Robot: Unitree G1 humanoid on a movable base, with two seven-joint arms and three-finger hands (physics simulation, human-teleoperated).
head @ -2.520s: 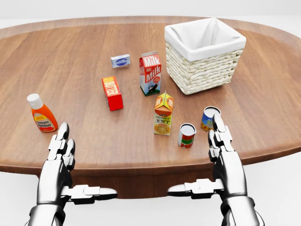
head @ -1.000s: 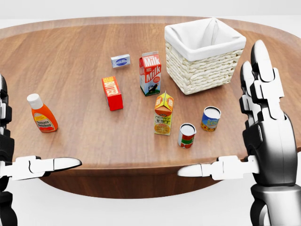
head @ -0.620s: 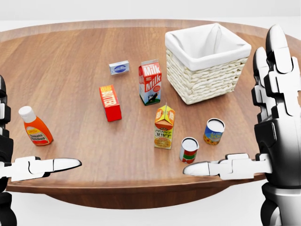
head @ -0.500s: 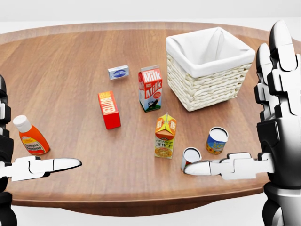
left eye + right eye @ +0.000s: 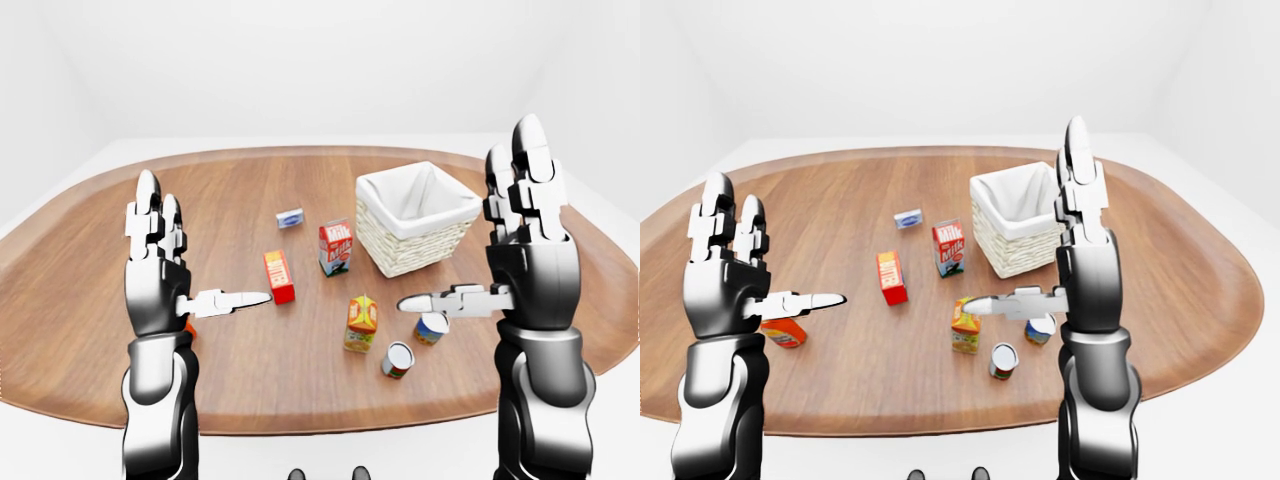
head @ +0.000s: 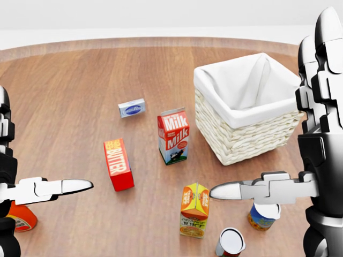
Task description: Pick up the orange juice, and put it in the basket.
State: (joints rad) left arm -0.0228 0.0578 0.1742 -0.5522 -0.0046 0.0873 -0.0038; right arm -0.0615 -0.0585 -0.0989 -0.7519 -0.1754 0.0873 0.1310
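Left hand (image 5: 158,270): raised, palm inward, fingers (image 5: 148,215) straight and spread, thumb pointing right; holds nothing.

Ketchup bottle (image 5: 784,332): low on the bench (image 5: 90,300), partly hidden beside the left hand.

Butter box (image 6: 118,164): red, lying flat, left of centre.

Small blue packet (image 6: 131,108): farther off, flat.

Milk carton (image 6: 173,136): upright, between butter box and basket.

Orange juice (image 6: 194,209): the task's carton, upright on the bench, long axis vertical, near edge of the group, gable top up. It stands below and just left of the right thumb tip in the head view, untouched.

Two cans (image 5: 398,359), (image 5: 432,328): upright, right of the juice.

Basket (image 6: 257,139): white-lined wicker, open-topped, farther off and right of the juice.

Right hand (image 5: 527,265): raised, fingers straight and fully extended, empty. Judged the nearer hand to the juice; a descent down-left would bring it about the carton.
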